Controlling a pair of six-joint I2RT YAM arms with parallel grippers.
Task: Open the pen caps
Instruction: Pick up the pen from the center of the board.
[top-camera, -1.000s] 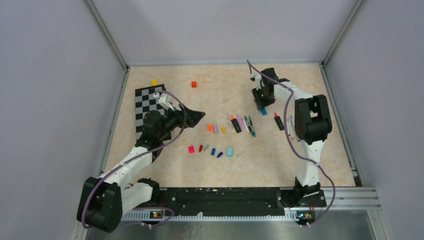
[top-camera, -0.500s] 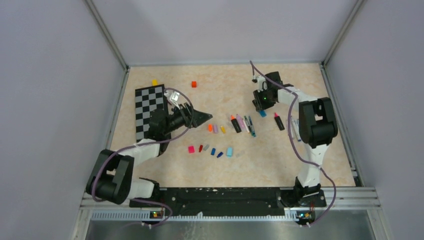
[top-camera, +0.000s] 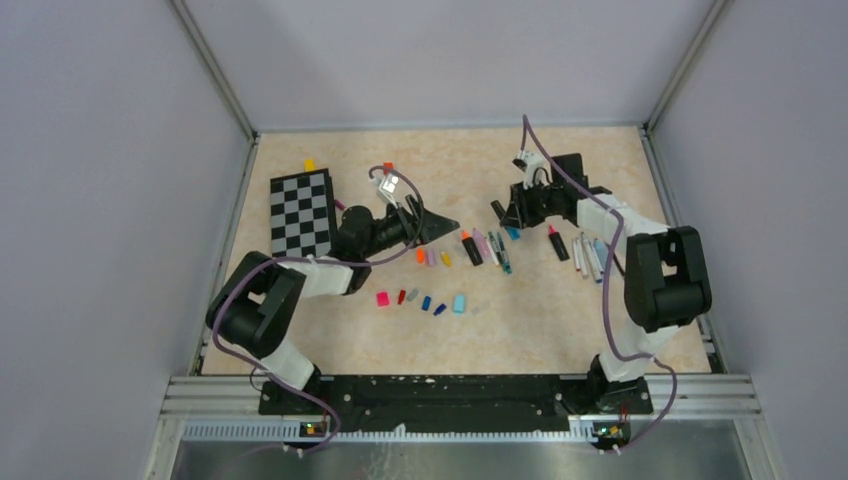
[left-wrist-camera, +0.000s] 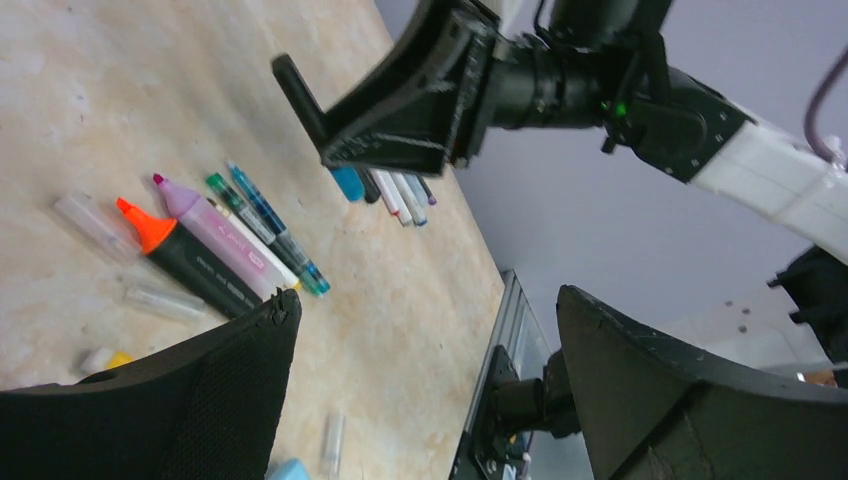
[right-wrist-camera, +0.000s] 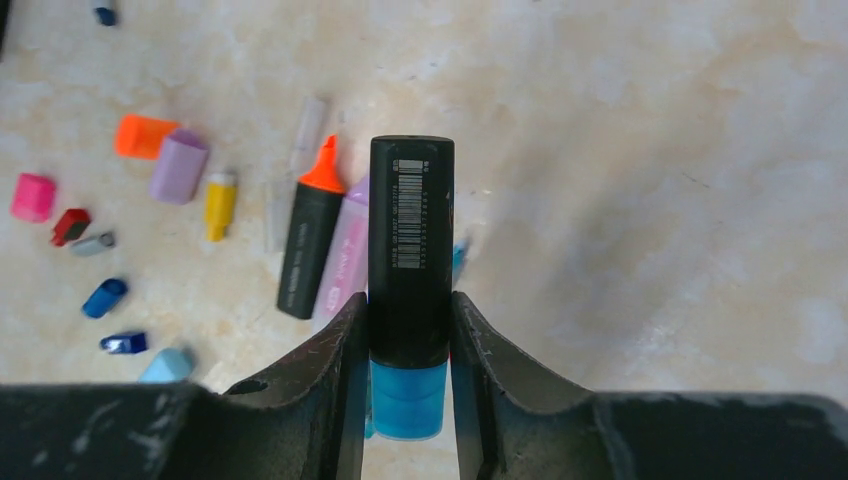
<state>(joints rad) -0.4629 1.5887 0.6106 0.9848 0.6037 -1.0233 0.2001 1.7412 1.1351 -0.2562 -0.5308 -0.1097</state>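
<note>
Checkerboard (top-camera: 302, 212) and two small cubes on a beige marbled table (top-camera: 520, 310).
The black-and-white board lies flat, well to the left of the left claw (top-camera: 445, 225). A yellow cube (top-camera: 309, 164) sits just beyond the board's far edge — far left of the claw. A red cube (top-camera: 388, 166) sits behind the claw, slightly to its left — apart from the board.

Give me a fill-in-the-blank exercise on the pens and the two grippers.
The right gripper is shut on a black highlighter whose cap is light ____.
The left gripper holds nothing; its jaws stand ____.
The uncapped black marker lying beside the pink pen has an ____ tip.
Missing words: blue; open; orange.
</note>
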